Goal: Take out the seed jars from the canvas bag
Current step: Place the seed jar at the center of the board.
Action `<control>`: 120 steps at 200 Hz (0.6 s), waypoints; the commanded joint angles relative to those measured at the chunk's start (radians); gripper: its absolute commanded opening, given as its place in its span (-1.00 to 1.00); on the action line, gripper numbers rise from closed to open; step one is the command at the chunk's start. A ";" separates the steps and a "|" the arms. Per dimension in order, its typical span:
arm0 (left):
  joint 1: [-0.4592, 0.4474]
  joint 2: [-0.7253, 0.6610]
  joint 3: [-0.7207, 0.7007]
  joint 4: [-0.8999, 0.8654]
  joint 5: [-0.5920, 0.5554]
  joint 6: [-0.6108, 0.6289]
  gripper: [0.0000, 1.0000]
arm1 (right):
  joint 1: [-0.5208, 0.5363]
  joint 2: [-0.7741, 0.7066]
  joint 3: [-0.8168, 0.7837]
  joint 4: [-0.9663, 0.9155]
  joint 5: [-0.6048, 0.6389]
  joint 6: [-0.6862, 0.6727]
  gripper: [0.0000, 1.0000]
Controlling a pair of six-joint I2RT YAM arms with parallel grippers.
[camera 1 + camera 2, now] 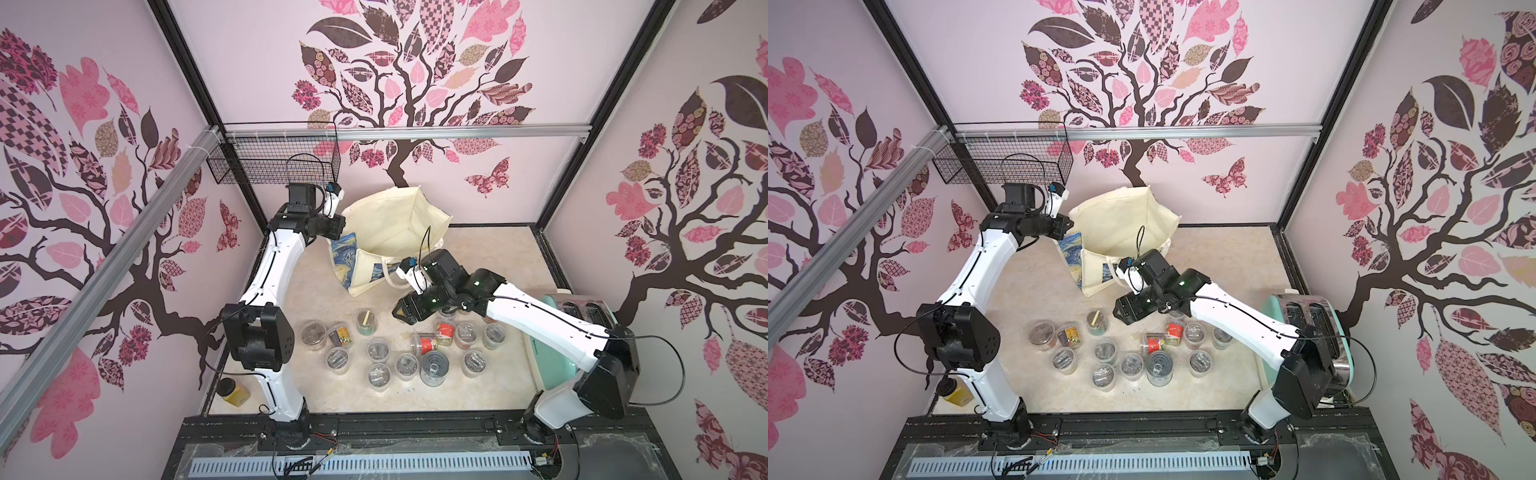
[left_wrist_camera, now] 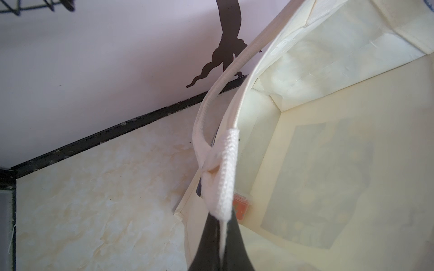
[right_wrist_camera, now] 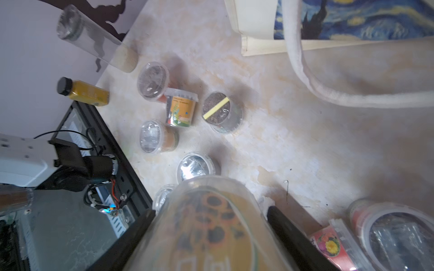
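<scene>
The canvas bag (image 1: 395,224) (image 1: 1121,224) stands open at the back of the table, its cream inside (image 2: 328,164) showing. My left gripper (image 2: 222,220) (image 1: 338,226) is shut on the bag's white rope handle (image 2: 225,164) at the rim. My right gripper (image 3: 211,210) (image 1: 401,311) hovers over the table in front of the bag, shut on a clear seed jar (image 3: 211,234) with a sunflower label. Several seed jars (image 1: 407,361) (image 1: 1129,365) (image 3: 180,110) sit grouped on the table below it. A small orange-labelled thing (image 2: 240,206) lies in the bag's inner corner.
A mustard-yellow jar with a black lid (image 1: 232,392) (image 3: 82,91) lies by the left arm's base. A mint toaster (image 1: 582,307) stands at the right edge. A black wire basket (image 1: 274,162) hangs on the back rail. The bag's other rope handle (image 3: 305,70) trails on the table.
</scene>
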 commanded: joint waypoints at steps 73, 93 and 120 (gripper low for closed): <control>0.003 -0.055 -0.023 0.040 0.127 0.019 -1.00 | -0.008 0.206 -0.078 0.189 0.306 0.115 0.59; 0.002 -0.054 -0.022 0.034 0.135 0.016 -1.00 | -0.008 0.253 -0.079 0.196 0.329 0.105 0.59; 0.001 -0.059 -0.026 0.032 0.142 0.016 -1.00 | -0.008 0.304 -0.095 0.182 0.363 0.093 0.62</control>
